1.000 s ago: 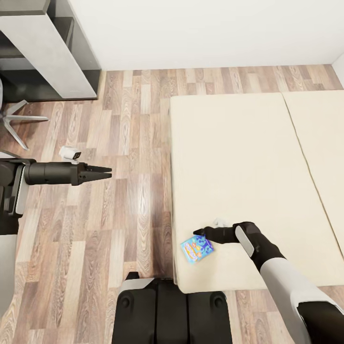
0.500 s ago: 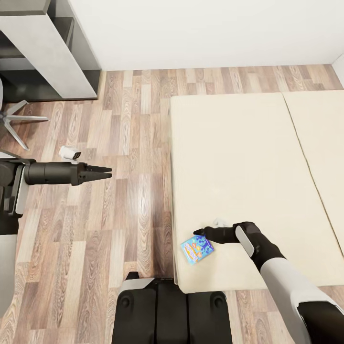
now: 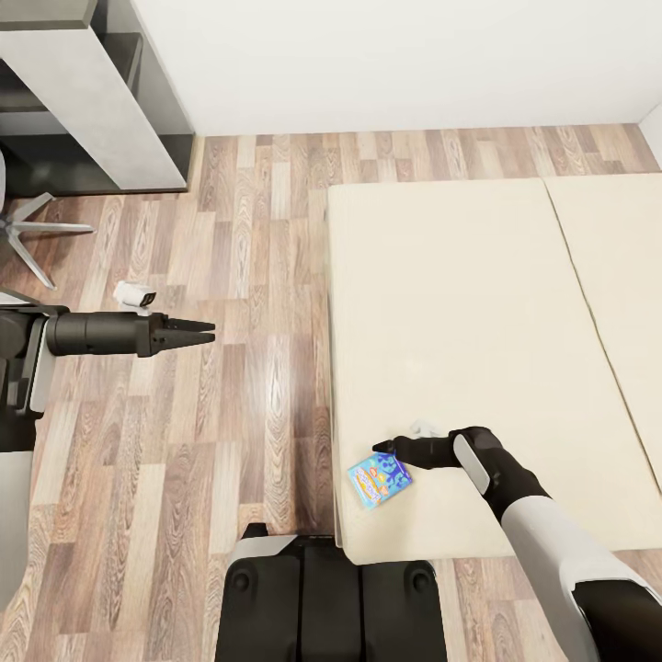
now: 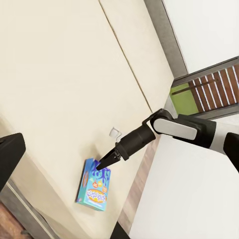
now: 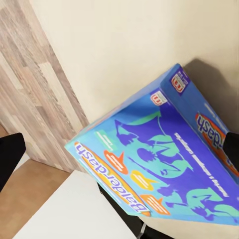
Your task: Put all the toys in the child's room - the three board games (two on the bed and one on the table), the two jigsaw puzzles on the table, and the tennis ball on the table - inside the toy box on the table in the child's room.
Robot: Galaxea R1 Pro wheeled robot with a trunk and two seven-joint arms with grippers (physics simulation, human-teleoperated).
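Observation:
A blue board game (image 3: pixel 379 478) with bright print lies tilted on the beige bed (image 3: pixel 460 303), close to the mattress's near left edge. My right gripper (image 3: pixel 379 448) is at the box's upper edge. In the left wrist view its tips (image 4: pixel 103 163) touch the top of the box (image 4: pixel 95 185). The right wrist view shows the box (image 5: pixel 159 164) close up, with a dark finger at each side and the jaws apart. My left gripper (image 3: pixel 210 332) hangs open over the wood floor, holding nothing. The toy box, tennis ball and jigsaw puzzles are out of view.
A grey and dark furniture unit (image 3: pixel 92 92) stands at the back left by the white wall, with chair legs (image 3: pixel 28 230) beside it. The small white object (image 3: pixel 134 295) at my left wrist is the arm's camera. My base (image 3: pixel 331 598) sits against the bed's corner.

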